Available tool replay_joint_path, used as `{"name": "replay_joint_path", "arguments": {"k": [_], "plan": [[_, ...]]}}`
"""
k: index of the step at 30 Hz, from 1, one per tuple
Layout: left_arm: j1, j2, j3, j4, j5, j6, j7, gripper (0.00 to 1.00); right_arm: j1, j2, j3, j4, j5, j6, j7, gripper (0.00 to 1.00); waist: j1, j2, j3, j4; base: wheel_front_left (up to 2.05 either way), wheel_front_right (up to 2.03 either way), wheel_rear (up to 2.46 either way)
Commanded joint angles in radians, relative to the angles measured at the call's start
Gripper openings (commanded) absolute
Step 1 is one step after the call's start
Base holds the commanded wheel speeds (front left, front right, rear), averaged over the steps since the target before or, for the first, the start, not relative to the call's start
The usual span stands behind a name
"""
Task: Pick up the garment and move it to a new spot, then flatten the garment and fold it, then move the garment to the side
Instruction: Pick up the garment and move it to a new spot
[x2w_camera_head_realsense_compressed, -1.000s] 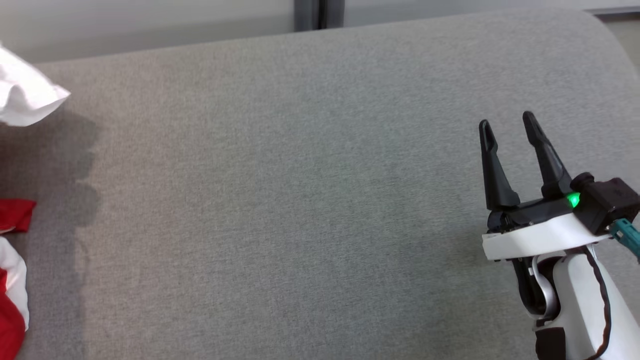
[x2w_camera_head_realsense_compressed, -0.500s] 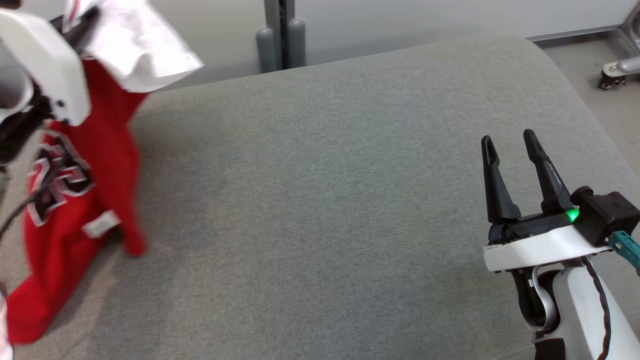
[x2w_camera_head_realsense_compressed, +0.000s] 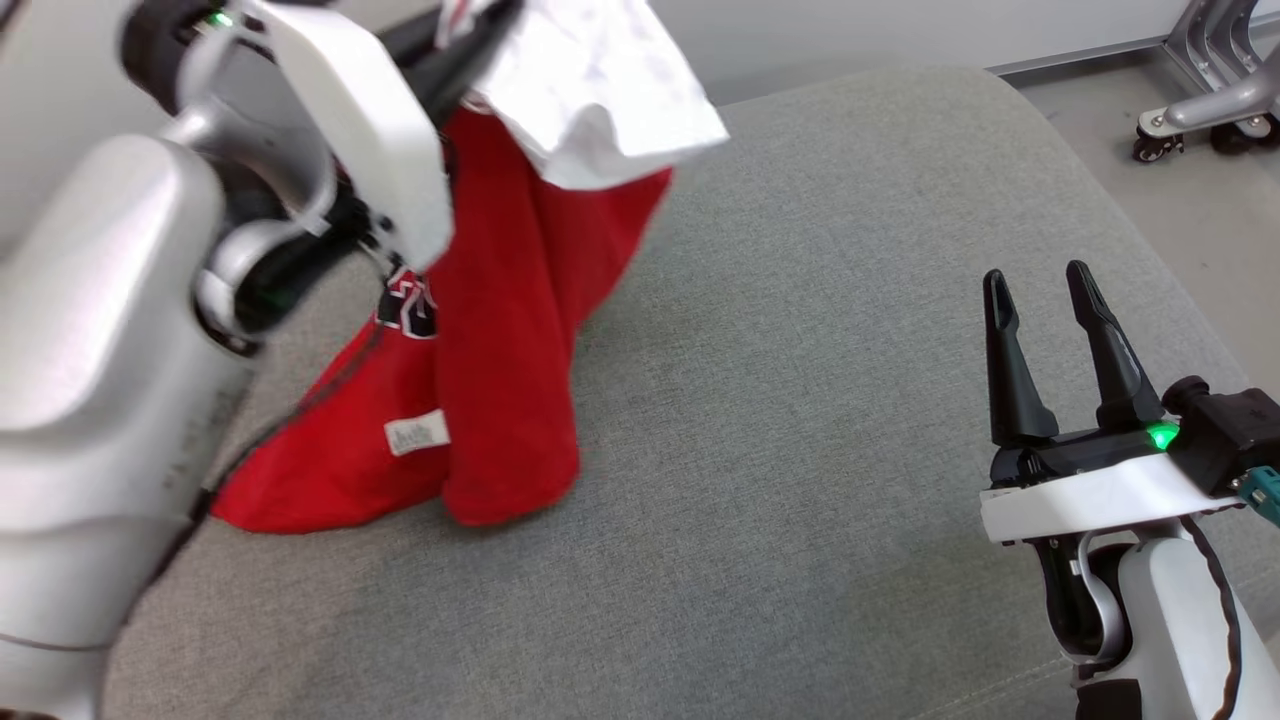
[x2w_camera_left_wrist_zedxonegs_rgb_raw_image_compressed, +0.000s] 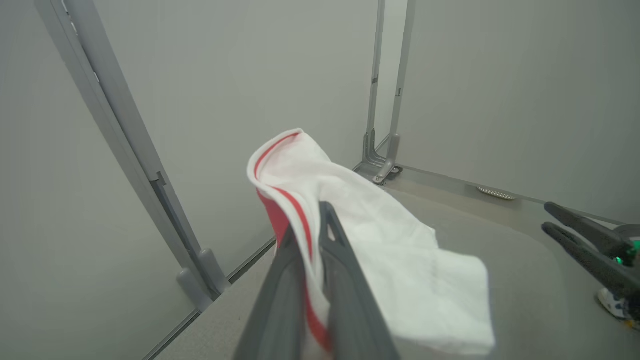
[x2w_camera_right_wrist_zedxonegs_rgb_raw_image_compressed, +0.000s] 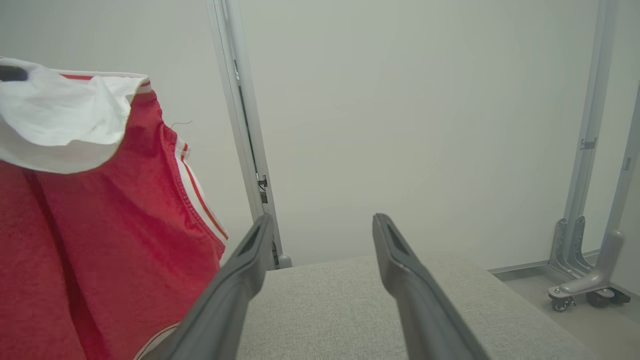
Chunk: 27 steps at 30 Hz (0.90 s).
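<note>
Head view shows the left gripper (x2w_camera_head_realsense_compressed: 470, 45) clamped on the garment's (x2w_camera_head_realsense_compressed: 500, 350) white edge, holding it high, hem touching the cushion (x2w_camera_head_realsense_compressed: 800, 450), probably for carrying; right gripper (x2w_camera_head_realsense_compressed: 1040, 285) hovers empty, fingers apart.

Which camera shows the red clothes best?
The head view: the garment hangs there nearly whole, its lower end on the grey cushion. The left wrist view shows its white part pinched in the left gripper; the right wrist view shows one red side.

I see a grey fabric cushion (x2w_camera_head_realsense_compressed: 800, 450), plain pale walls (x2w_camera_right_wrist_zedxonegs_rgb_raw_image_compressed: 400, 100), grey metal posts (x2w_camera_right_wrist_zedxonegs_rgb_raw_image_compressed: 244, 125), and a castered frame (x2w_camera_head_realsense_compressed: 1215, 100) on the floor (x2w_camera_head_realsense_compressed: 1220, 220).
</note>
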Motion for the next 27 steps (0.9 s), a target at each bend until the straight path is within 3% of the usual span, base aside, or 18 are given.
{"name": "replay_joint_path", "arguments": {"k": [1,9,15,23,24,25,26,27], "plan": [[0.03,-0.008,-0.006,-0.002,-0.007,0.005,-0.007,0.0,0.007,-0.003,-0.003,-0.004,0.007,0.002,-0.006,1.0,0.0,0.0,0.005,0.001,0.0,0.0,0.0],[0.128,-0.137,-0.1,0.057,0.032,0.0,-0.12,0.0,0.0,-0.003,-0.008,-0.002,0.016,0.002,-0.006,1.0,0.0,0.0,0.034,0.01,0.0,0.0,0.0],[0.144,-0.263,-0.163,0.242,0.054,-0.008,-0.239,0.0,-0.02,-0.004,0.011,0.001,0.024,0.002,-0.006,1.0,0.0,0.0,0.064,-0.004,0.0,0.0,0.0],[0.121,-0.344,-0.275,0.475,0.043,-0.018,-0.369,0.0,-0.034,-0.004,0.017,0.014,0.021,0.002,-0.006,1.0,0.0,0.0,0.085,-0.028,0.0,0.0,0.0],[0.12,-0.346,-0.294,0.488,0.034,-0.018,-0.38,0.35,-0.034,-0.003,0.017,0.016,0.02,0.002,-0.006,1.0,0.0,0.0,0.085,-0.028,0.0,0.0,0.0],[0.121,-0.347,-0.314,0.495,0.017,-0.017,-0.39,0.62,-0.034,-0.003,0.017,0.017,0.018,0.002,-0.006,1.0,0.0,0.0,0.085,-0.029,0.0,0.0,0.0],[0.121,-0.348,-0.332,0.5,0.003,-0.018,-0.399,1.0,-0.033,-0.004,0.014,0.018,0.016,0.002,-0.006,1.0,0.0,0.0,0.085,-0.027,0.0,0.0,0.0],[0.116,-0.35,-0.353,0.504,-0.007,-0.018,-0.409,1.0,-0.031,-0.004,0.01,0.019,0.013,0.002,-0.006,1.0,0.0,0.0,0.083,-0.023,0.0,0.0,0.0]]}}
